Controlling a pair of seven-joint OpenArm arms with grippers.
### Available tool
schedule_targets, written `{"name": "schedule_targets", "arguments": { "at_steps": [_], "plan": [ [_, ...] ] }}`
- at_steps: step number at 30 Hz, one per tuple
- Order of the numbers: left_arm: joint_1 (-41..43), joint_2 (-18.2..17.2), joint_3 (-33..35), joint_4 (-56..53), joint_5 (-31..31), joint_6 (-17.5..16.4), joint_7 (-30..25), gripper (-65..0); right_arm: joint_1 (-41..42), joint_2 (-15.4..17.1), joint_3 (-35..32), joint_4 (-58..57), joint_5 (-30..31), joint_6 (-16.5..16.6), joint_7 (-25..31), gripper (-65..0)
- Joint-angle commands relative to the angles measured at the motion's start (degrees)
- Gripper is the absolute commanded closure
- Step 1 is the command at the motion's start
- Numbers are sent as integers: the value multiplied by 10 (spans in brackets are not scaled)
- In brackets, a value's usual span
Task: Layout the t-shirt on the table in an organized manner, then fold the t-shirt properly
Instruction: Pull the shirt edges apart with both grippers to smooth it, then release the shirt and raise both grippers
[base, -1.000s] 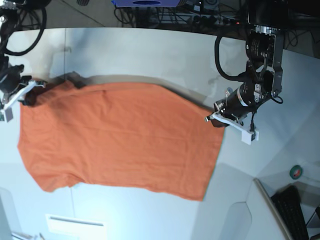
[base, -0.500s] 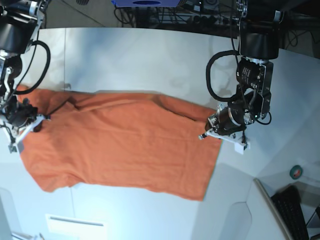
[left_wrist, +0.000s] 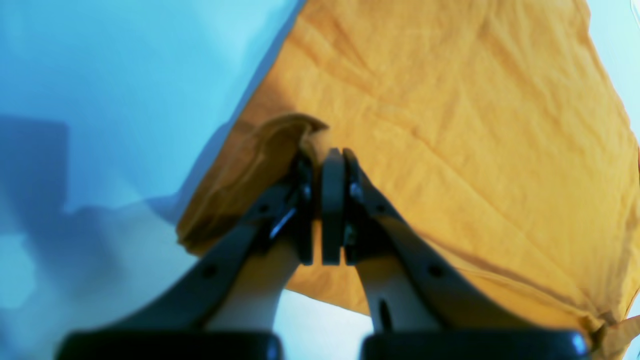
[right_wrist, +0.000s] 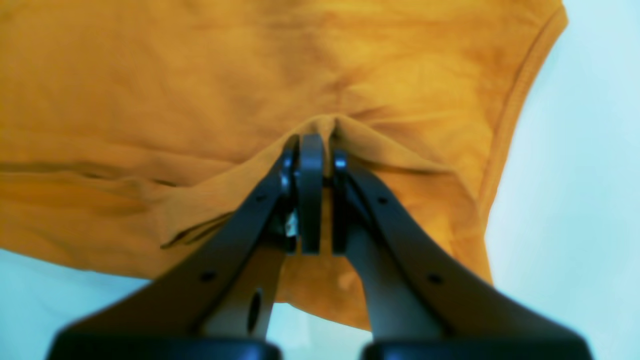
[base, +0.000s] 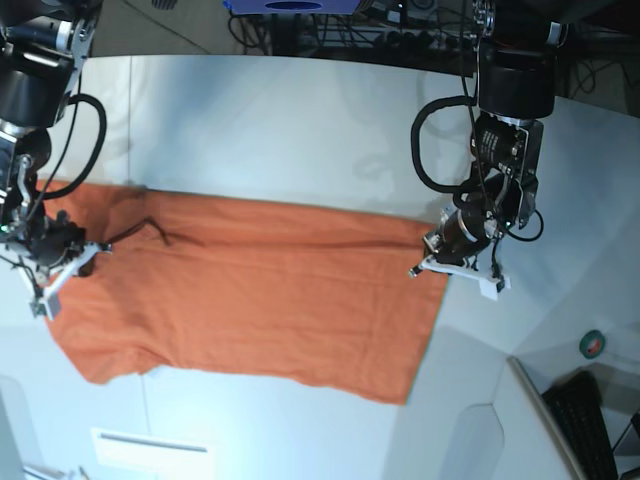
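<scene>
Overhead, one orange shirt (base: 250, 295) lies on the white desk (base: 280, 120), its long axis running across the base view from left to right, roughly parallel to the desk's far edge. A sleeve juts toward the near edge at lower left, and the straight hem closes the right end, so the top of the shirt points to the left of that view. The far edge of the cloth shows a doubled band with creases; the rest lies nearly flat. Two arms, one hand each. The left hand (base: 447, 263), at the right of the base view, is clenched on the far corner of the hem end; the left wrist view shows its jaws pressed together with a small hump of orange cloth pinched between the tips (left_wrist: 320, 160). The right hand (base: 58, 268), at the left of the base view, is likewise clenched on the shirt near the sleeve end; the right wrist view shows a peaked fold caught at its tips (right_wrist: 312, 145), with a stitched edge curving down at the right. Count: one shirt, one desk, two hands.
</scene>
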Motion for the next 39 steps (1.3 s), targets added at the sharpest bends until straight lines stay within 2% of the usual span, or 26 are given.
{"name": "schedule_targets", "arguments": {
  "at_steps": [1,3,20,22,23,24,25,26,28,31,33,36,39],
  "plan": [
    [-10,-5,-1,8,-2,6,-11,0,17,6,-11,8,9,2,13,0],
    [-11,-5,-1,8,-2,16,-12,0,20,6,-18,8,9,-1,13,0],
    [-13,-5,0,14,-2,16,-13,0,20,2,-14,11,9,-2,3,0],
    [-14,-5,0,15,-2,16,-14,0,18,0,7,19,11,-2,-6,-159],
    [-14,-5,0,16,-2,16,-14,-35,14,-2,22,23,11,1,-10,-240],
    [-14,-5,0,21,-2,16,-15,-125,7,-13,40,26,14,1,-9,-318],
    [-12,-5,0,27,-2,16,-16,-204,3,-20,61,33,21,1,-7,-363],
    [-10,-5,0,37,-2,16,-27,-291,-6,-27,86,43,32,1,-7,-387],
    [6,-6,-1,58,-2,16,-65,-464,-28,-37,124,68,62,2,-7,-390],
    [35,-7,-1,97,-2,16,-126,-609,-63,-48,165,115,121,2,-10,-390],
    [61,-7,-1,128,-2,16,-155,-640,-93,-60,193,149,174,2,-11,-390],
    [112,-5,0,170,-3,15,-159,-640,-147,-82,241,181,260,-2,-16,-395],
    [155,-1,-1,172,-4,15,-161,-640,-179,-100,270,181,299,-2,-46,-390]
  ]
}}
